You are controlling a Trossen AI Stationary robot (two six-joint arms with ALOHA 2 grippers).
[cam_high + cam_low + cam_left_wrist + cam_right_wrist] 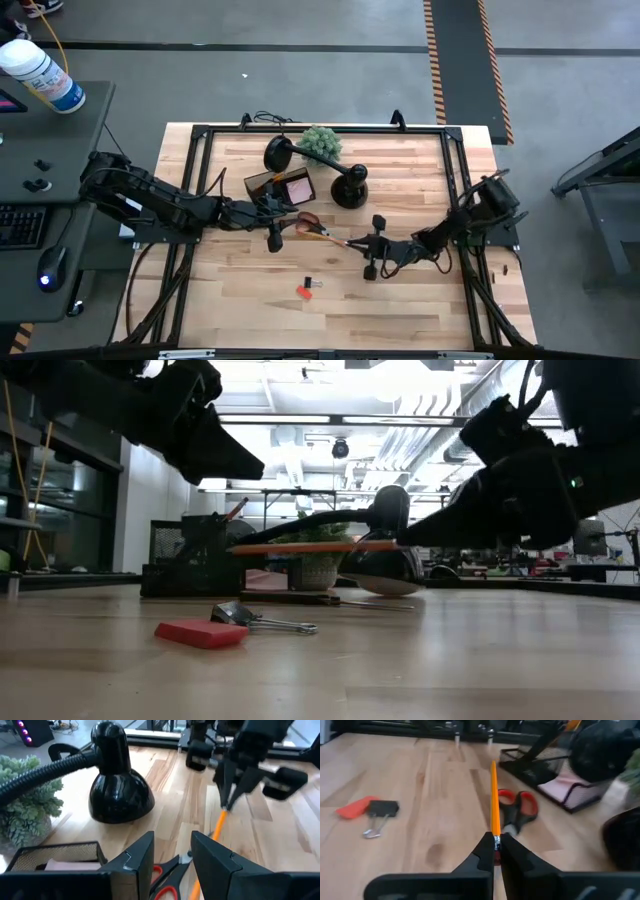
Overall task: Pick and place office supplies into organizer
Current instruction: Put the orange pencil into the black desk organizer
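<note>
One slim orange pencil (494,800), metal-ferruled, level.

Lamp (349,186), plant (321,143) crowd organizer (280,185); front table (420,310) open.

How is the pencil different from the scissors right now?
The pencil is held up off the table by the right gripper, whose jaws are shut on its end; the scissors lie flat on the wood, and nothing holds them. The pencil is one thin straight orange stick; the scissors have looped red-orange handles with black inside. Both are still outside the organizer.
</note>
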